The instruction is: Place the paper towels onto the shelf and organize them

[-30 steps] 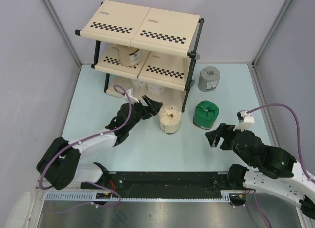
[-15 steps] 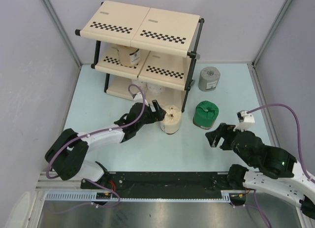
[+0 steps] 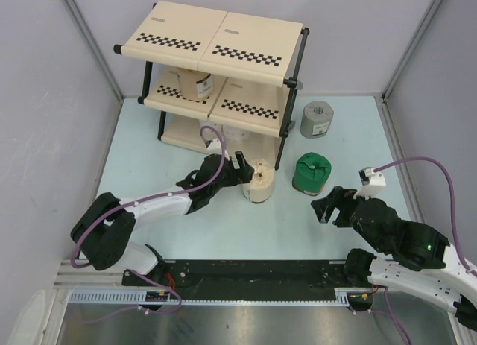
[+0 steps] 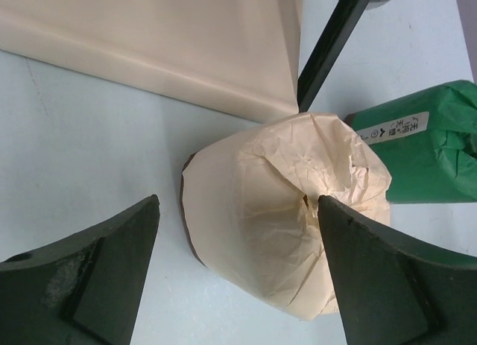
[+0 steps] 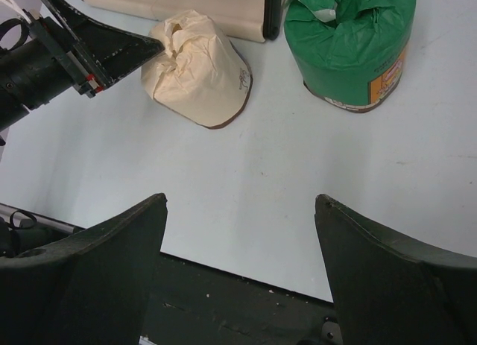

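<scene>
A tan paper towel roll point(image 3: 260, 182) stands on the table in front of the shelf point(image 3: 216, 43), leaning a little. My left gripper point(image 3: 243, 172) is open, its jaws either side of this roll's left flank. In the left wrist view the roll point(image 4: 283, 211) fills the gap between my fingers point(image 4: 89, 278), and one finger overlaps its crumpled top. A green roll point(image 3: 311, 173) stands to its right and a grey roll point(image 3: 317, 118) behind that. Another tan roll point(image 3: 195, 84) sits on the middle tier. White rolls point(image 3: 223, 133) show on the bottom tier. My right gripper point(image 3: 332, 203) is open and empty.
The shelf's black front post point(image 4: 332, 47) and bottom panel point(image 4: 164, 39) stand just behind the tan roll. The right wrist view shows the tan roll point(image 5: 201, 77), the green roll point(image 5: 350, 43), my left gripper point(image 5: 97, 43) and the black base rail point(image 5: 246, 300).
My left arm has lowered and turned its open jaws at the tan roll on the table. The right arm has not moved.
</scene>
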Robot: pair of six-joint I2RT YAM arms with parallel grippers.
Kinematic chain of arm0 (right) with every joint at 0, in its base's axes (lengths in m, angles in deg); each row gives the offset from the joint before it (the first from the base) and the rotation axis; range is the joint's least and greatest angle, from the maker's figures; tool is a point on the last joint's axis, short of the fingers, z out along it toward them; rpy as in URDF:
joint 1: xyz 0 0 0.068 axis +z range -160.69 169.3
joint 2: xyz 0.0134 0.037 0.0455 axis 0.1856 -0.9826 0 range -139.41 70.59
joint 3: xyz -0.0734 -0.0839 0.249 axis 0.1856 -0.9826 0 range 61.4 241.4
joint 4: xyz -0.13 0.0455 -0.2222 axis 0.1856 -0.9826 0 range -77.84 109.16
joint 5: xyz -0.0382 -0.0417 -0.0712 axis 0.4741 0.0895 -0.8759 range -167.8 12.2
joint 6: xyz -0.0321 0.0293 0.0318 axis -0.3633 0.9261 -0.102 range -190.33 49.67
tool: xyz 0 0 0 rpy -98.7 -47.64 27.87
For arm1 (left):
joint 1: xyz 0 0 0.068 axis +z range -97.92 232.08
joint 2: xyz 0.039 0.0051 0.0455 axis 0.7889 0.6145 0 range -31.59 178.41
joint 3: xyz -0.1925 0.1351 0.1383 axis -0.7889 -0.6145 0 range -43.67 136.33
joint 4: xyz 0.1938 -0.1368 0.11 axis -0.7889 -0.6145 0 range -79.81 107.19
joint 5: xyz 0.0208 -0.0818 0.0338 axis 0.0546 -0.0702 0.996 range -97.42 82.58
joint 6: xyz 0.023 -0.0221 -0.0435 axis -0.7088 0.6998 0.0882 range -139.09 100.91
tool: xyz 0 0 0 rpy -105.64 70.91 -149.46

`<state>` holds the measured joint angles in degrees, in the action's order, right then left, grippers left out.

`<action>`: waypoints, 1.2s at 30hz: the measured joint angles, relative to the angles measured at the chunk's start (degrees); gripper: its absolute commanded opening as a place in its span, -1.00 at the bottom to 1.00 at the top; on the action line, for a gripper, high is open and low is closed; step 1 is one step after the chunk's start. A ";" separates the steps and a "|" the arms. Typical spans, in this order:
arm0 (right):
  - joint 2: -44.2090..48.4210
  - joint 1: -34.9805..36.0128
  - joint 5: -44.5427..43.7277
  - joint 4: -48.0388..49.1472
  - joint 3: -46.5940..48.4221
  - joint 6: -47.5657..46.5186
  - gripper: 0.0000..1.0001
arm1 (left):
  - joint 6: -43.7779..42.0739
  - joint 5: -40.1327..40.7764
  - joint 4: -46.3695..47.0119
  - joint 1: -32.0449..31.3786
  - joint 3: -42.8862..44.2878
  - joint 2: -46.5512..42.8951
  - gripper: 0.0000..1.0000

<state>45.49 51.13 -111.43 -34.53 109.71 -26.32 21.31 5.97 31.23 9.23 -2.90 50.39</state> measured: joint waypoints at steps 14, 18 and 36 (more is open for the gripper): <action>-0.02 0.48 -0.24 0.00 0.00 0.02 0.69 | -1.49 -0.22 -3.69 -1.14 3.72 3.52 0.78; -0.02 0.61 -0.44 0.00 0.00 0.04 0.70 | -1.99 -0.11 -6.49 -1.38 6.56 5.38 0.74; -0.02 0.96 -0.63 0.00 0.00 0.17 0.69 | -3.37 1.33 -14.43 -2.43 12.28 9.05 0.43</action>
<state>45.47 52.09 -112.06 -34.53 109.71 -26.15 17.95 7.30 16.81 6.80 9.38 59.43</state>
